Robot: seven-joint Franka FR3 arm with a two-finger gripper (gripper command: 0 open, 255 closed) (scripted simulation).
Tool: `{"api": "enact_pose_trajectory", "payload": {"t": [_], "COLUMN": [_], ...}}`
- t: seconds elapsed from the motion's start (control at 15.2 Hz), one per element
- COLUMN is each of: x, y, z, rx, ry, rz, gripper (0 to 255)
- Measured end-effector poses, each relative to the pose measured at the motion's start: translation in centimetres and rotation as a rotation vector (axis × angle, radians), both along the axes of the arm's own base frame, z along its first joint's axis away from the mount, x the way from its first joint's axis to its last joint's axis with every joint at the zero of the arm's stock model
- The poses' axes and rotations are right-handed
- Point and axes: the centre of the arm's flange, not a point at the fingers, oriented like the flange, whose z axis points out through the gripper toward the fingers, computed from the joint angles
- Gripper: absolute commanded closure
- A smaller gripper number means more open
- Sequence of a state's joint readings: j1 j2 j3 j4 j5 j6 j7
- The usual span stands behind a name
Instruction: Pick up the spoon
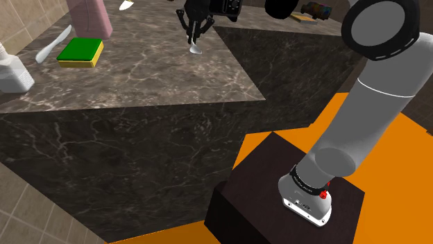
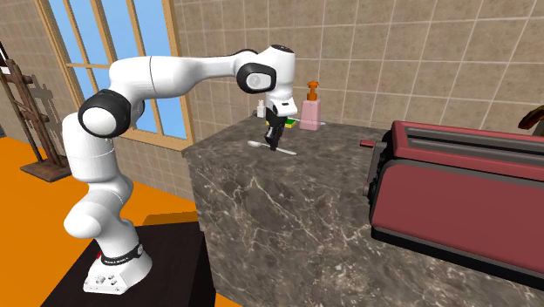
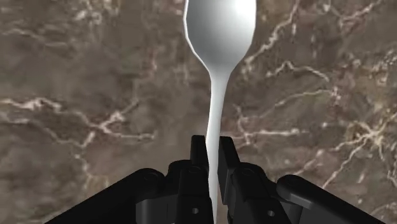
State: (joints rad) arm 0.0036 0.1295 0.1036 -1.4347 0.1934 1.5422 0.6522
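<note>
**Spoon clasped in the gripper over the bench**

The gripper (image 3: 214, 147) was closed narrow on the handle of the spoon (image 3: 219, 38), one black finger pressed to each side of the thin white stem. The spoon ran straight out from between the fingers, its bowl at the far end and pointing along the brown marbled bench (image 1: 139, 90). In the shoulder view the gripper pointed down over the far part of the bench and the spoon's bowl showed just below the fingertips. Whether the bowl's tip touched the surface could not be told.

The white arm (image 2: 157, 78) reached from its stand (image 1: 277, 201), a dark box on the orange floor (image 1: 392, 173), up and across to that spot.

Towards the shoulder view's left, well apart from the gripper, a sponge (image 1: 81, 50) with a green top and yellow body lay flat on the bench. A white utensil (image 1: 53, 44) lay just beside it, further left. A white bottle (image 1: 10, 73) stood at that view's left edge.

In the second exterior view a pink dispenser (image 2: 310, 110) with an orange pump stood against the tiled wall behind the gripper. A dark red toaster (image 2: 453, 187) sat on the bench at that view's right, well apart from the spoon. A window (image 2: 113, 61) showed blue behind the arm.
</note>
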Motion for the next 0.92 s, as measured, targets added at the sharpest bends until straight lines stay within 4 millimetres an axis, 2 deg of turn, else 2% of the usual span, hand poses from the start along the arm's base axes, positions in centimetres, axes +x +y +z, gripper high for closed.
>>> {"api": "enact_pose_trajectory", "payload": {"t": [0.92], "x": [0.1], "y": [0.1], "z": [7.0], "rx": [0.0], "ry": [0.0], "rz": [0.0], "gripper": [255]}}
